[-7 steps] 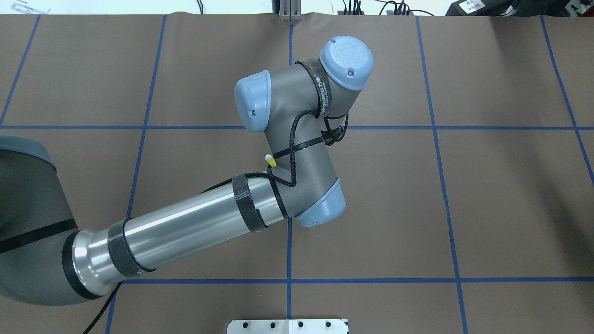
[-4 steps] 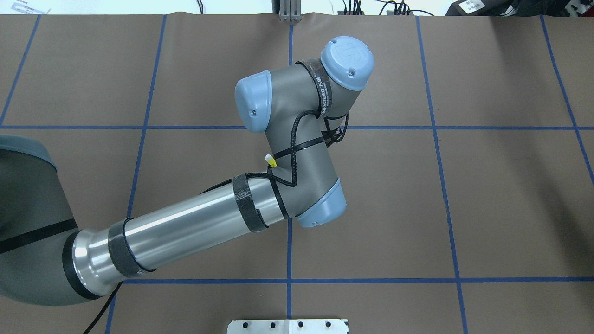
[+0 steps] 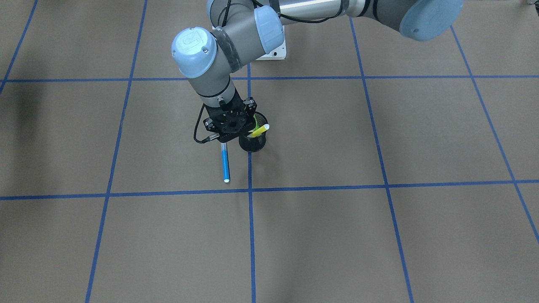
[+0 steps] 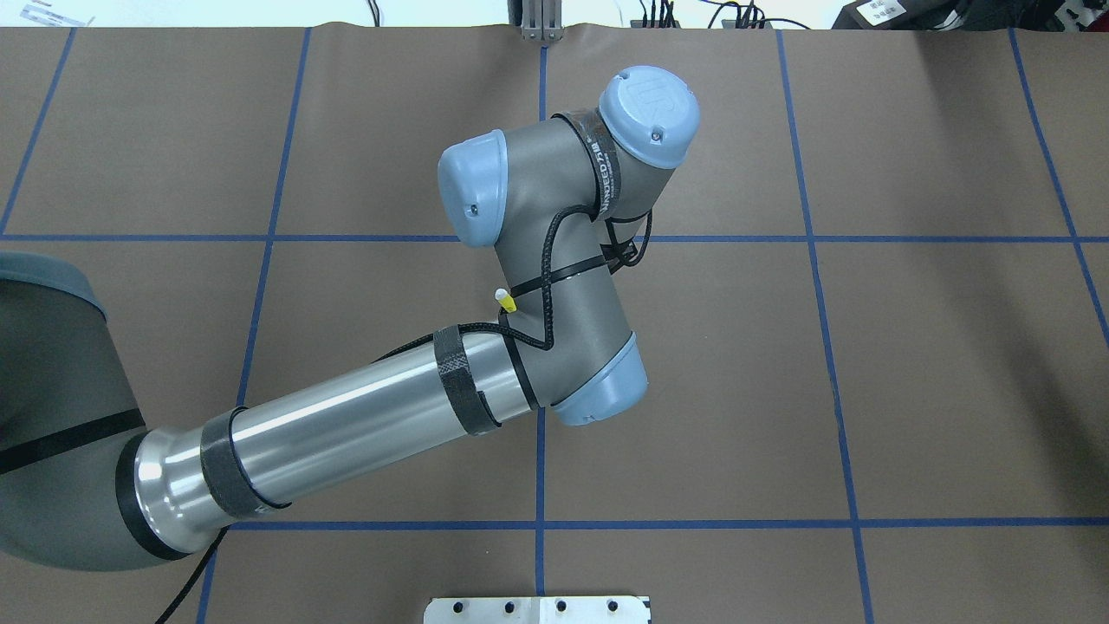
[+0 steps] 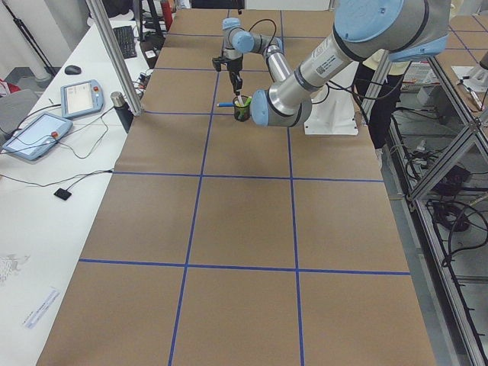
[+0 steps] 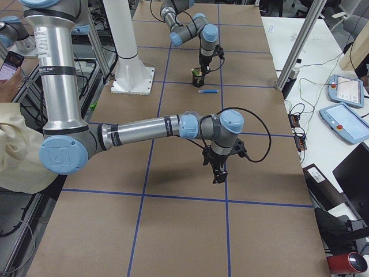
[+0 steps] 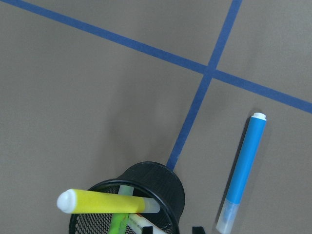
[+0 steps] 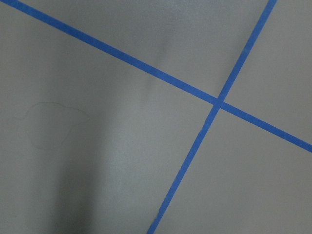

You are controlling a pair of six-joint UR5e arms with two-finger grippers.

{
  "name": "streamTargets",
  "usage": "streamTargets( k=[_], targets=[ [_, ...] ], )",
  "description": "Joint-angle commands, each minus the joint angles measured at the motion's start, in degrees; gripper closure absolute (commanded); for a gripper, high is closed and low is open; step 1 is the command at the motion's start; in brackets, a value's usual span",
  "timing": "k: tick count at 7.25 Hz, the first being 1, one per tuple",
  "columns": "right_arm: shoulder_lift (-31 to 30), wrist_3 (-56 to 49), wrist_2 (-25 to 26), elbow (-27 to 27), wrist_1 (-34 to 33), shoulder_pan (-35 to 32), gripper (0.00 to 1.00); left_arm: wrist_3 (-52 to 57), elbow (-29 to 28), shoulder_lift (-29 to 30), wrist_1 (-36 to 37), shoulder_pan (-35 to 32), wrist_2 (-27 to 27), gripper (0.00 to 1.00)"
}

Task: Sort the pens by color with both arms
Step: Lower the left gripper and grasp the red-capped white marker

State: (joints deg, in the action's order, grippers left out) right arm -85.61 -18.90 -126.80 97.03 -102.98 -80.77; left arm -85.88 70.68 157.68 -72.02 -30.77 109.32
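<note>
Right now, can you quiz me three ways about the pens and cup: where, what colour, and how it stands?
1. Where is the blue pen? A in the cup B on top of the cup C on the table beside the cup
2. Which colour pen leans over the cup's rim? A yellow B pink C purple
3. The cup stands: A tipped B upright C upside down
Answers: C, it lies by the cup; A, the yellow pen crosses the rim; B, mouth faces up.

Blue pen (image 3: 225,162), mesh cup (image 3: 254,145) on table (image 3: 379,235)
</note>
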Motion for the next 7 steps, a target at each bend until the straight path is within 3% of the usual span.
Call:
streamTargets(
  k=[1,3,5,7],
  targets=[
    [0.00,0.00,-0.03,0.00,-0.03,-0.27,0.01,0.01,0.60,0.00,0.82,-0.08,-0.07,0.74],
    [0.09,0.00,-0.03,0.00,-0.12,-0.36,0.01,0.01,1.48,-0.09,1.53,0.01,-0.07,0.96],
    [0.09,0.00,-0.03,0.00,-0.21,-0.36,0.01,0.10,2.18,-0.17,2.40,-0.08,-0.07,1.00],
    [0.18,0.09,-0.03,0.00,-0.29,-0.36,0.01,4.91,7.25,-0.44,8.87,-0.43,-0.07,1.00]
  ],
)
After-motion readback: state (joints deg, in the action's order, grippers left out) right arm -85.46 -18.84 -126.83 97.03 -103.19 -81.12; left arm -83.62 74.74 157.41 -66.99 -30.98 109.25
